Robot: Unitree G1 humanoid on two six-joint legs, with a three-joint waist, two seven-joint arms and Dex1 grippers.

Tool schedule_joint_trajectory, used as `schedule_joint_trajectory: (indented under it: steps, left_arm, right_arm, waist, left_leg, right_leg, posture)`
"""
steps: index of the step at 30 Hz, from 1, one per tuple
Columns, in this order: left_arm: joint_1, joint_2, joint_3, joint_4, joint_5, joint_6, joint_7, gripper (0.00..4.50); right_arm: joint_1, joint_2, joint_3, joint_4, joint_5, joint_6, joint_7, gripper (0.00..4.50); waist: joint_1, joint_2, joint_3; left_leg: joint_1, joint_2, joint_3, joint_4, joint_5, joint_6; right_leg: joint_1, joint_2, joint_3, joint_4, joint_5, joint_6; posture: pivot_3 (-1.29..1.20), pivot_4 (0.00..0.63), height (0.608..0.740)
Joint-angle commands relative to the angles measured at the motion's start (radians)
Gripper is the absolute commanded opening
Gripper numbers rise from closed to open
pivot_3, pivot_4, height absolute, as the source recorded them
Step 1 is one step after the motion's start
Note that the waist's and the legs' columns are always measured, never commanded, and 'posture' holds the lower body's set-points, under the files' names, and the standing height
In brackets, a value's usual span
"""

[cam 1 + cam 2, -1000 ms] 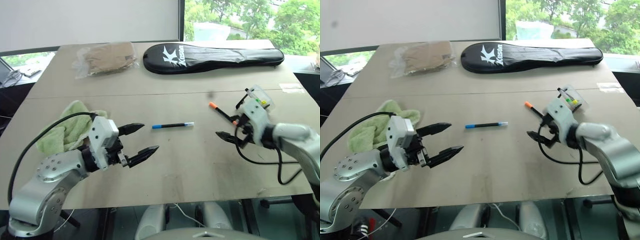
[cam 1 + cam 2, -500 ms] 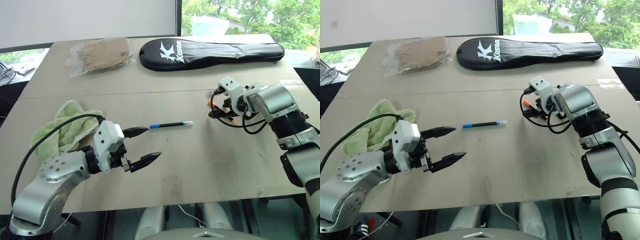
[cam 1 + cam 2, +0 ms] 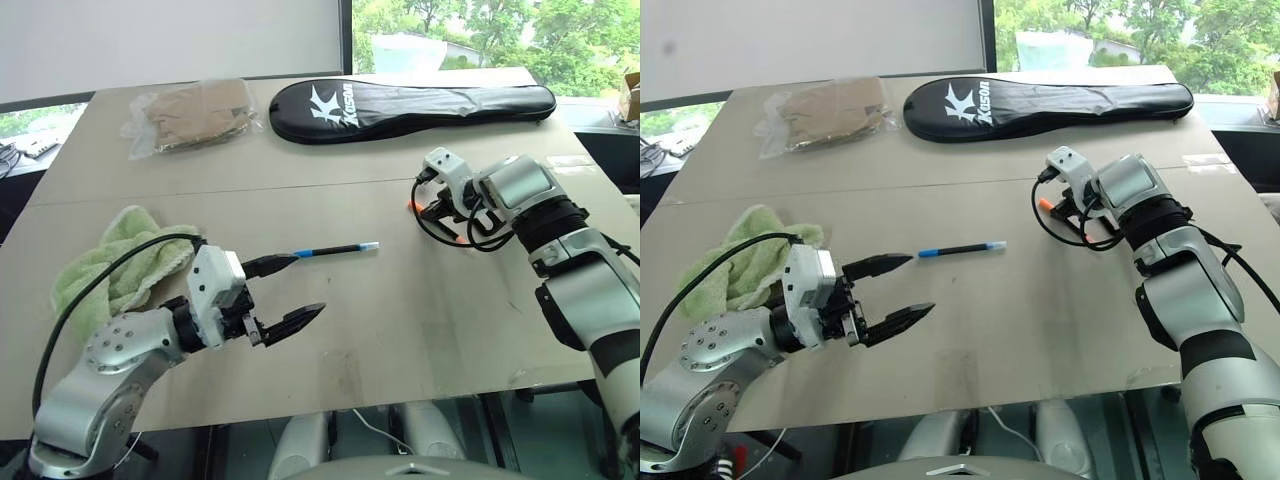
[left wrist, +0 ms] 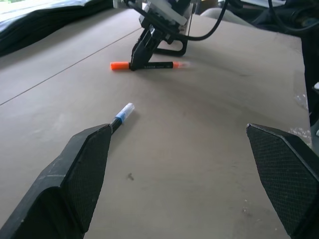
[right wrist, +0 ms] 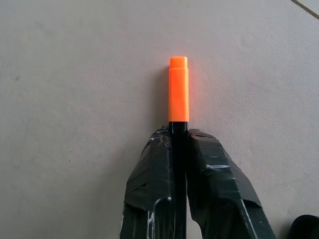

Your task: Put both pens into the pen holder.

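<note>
The orange-capped pen [image 5: 178, 89] lies flat on the table, and my right gripper [image 5: 178, 132] is shut on its dark barrel just behind the cap. The head view shows that gripper [image 3: 425, 208] at the table's right, pointing down at the pen. The other pen [image 3: 335, 250], black with a blue end and clear tip, lies loose in the middle of the table. My left gripper [image 3: 310, 284] hovers open just short of it, with its upper finger near the pen's blue end. The pen holder is hidden.
A long black racket bag [image 3: 410, 100] lies along the far edge. A clear plastic bag of brown stuff [image 3: 190, 110] sits at the far left. A green towel [image 3: 110, 260] is bunched beside my left arm. The table's front edge runs nearer to me than the left gripper.
My right gripper has reached forward and to the left, come down over the orange-capped pen and shut on its barrel. The left gripper stays open in place. The camera has shifted.
</note>
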Motion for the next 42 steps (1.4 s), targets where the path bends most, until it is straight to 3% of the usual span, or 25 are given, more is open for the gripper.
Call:
schedule_joint_trajectory:
  steps: [1,6,9,15,20,24,31,42]
  left_arm:
    - [0.004,-0.01,0.037,-0.035,-0.058,-0.014,-0.001,4.5]
    - [-0.051,-0.045,0.044,-0.033,-0.105,-0.027,0.037,4.5]
    - [-0.115,-0.05,0.029,-0.018,-0.128,-0.01,0.06,4.5]
    - [-0.235,-0.062,-0.025,0.038,-0.144,0.001,0.059,4.5]
    - [-0.33,-0.09,-0.105,0.082,-0.155,0.008,0.019,4.5]
    - [-0.343,-0.072,-0.113,0.12,-0.13,-0.011,-0.03,4.5]
    - [-0.316,-0.063,-0.095,0.113,-0.124,-0.01,-0.028,4.5]
    - [-0.319,-0.068,-0.106,0.079,-0.121,0.005,0.041,4.5]
  right_arm:
    - [0.045,-0.049,-0.117,-0.165,0.05,0.031,0.022,0.06]
    - [0.192,-0.081,-0.493,-0.641,0.302,0.112,-0.002,0.06]
    - [0.259,-0.081,-0.639,-0.852,0.412,0.148,-0.035,0.06]
    - [0.398,-0.114,-0.715,-1.124,0.39,0.031,-0.18,0.06]
    - [0.556,-0.106,-0.648,-1.11,0.229,-0.29,-0.261,0.06]
    - [0.558,-0.087,-0.626,-1.021,0.173,-0.45,-0.302,0.06]
    - [0.508,-0.093,-0.655,-0.917,0.17,-0.53,-0.338,0.06]
    - [0.581,-0.105,-0.601,-0.675,0.063,-0.767,-0.344,0.06]
  waist:
    - [0.001,0.0,0.0]
    - [0.013,0.003,0.002]
    - [0.02,0.003,0.002]
    - [0.026,0.003,0.002]
    - [0.027,0.002,0.001]
    - [0.013,0.003,0.002]
    - [0.01,0.003,0.002]
    - [0.012,0.003,0.002]
  left_leg:
    - [0.0,0.0,0.0,0.0,0.0,0.0]
    - [-0.007,0.0,-0.002,0.003,0.0,0.0]
    - [-0.007,0.0,-0.002,0.002,0.0,0.0]
    - [-0.005,-0.001,-0.002,0.003,0.0,0.0]
    - [-0.004,0.0,-0.002,0.004,0.0,0.0]
    - [-0.003,0.0,0.002,0.006,0.0,0.0]
    - [-0.003,0.0,0.001,0.007,0.0,0.0]
    - [-0.003,0.0,0.001,0.008,0.0,0.0]
  right_leg:
    - [0.0,0.0,0.0,0.0,0.0,0.0]
    - [-0.003,-0.001,-0.003,0.0,0.0,0.0]
    - [-0.002,0.0,-0.004,0.0,0.0,0.0]
    - [-0.001,0.0,-0.003,0.0,0.0,0.0]
    - [0.0,0.0,-0.003,0.001,0.0,0.001]
    - [-0.001,0.001,-0.002,0.004,0.0,0.001]
    - [0.0,0.001,-0.001,0.005,0.0,0.001]
    - [0.0,0.001,0.0,0.005,0.0,0.001]
  posture:
    - [0.0,0.15,0.74]
    - [0.0,0.15,0.74]
    - [0.0,0.15,0.74]
    - [0.0,0.15,0.74]
    - [0.0,0.15,0.74]
    - [0.0,0.15,0.74]
    - [0.0,0.15,0.74]
    - [0.0,0.15,0.74]
